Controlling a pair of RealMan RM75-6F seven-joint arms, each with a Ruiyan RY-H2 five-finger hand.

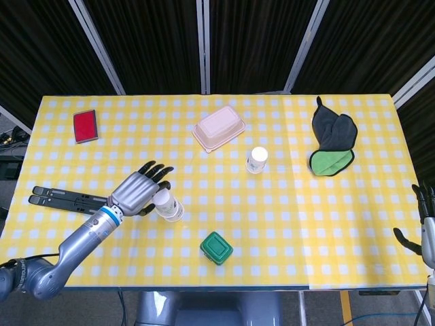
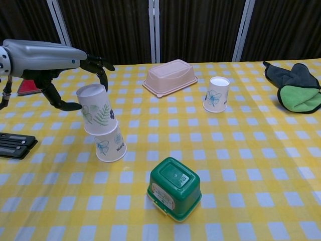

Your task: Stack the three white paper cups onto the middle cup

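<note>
a stack of two upside-down white paper cups [image 2: 103, 125] stands left of the table's middle. the top cup [image 2: 95, 113] carries a green leaf print and sits tilted over the bottom cup [image 2: 110, 145], which has a bluish flower print; only the chest view shows this tilt and the prints, while the head view gives the top cup's white top and side by the fingers, with part of the bottom cup under it. the third cup [image 2: 216, 94], also inverted with a blue flower, stands alone well to the right, near the table's centre. three cups in all.

the left hand [image 1: 139, 190] is at the top cup: in the chest view dark fingers [image 2: 98, 64] arch over its rim and the thumb [image 2: 67, 104] hooks in at its left side, touching or nearly so. whether it truly grips the cup, i cannot tell.

the right hand [image 1: 423, 227] shows only in the head view, at the right edge off the table, fingers spread, holding nothing.

around them on the yellow-and-white checked tablecloth [image 1: 285, 224]: one green plastic lidded box [image 2: 174, 188] in front of the stack, one beige clamshell container [image 2: 169, 76] behind, one dark grey and green cloth [image 2: 296, 88] far right, one red flat pad [image 1: 85, 125] and one black slatted stand [image 1: 68, 199] on the left.
</note>
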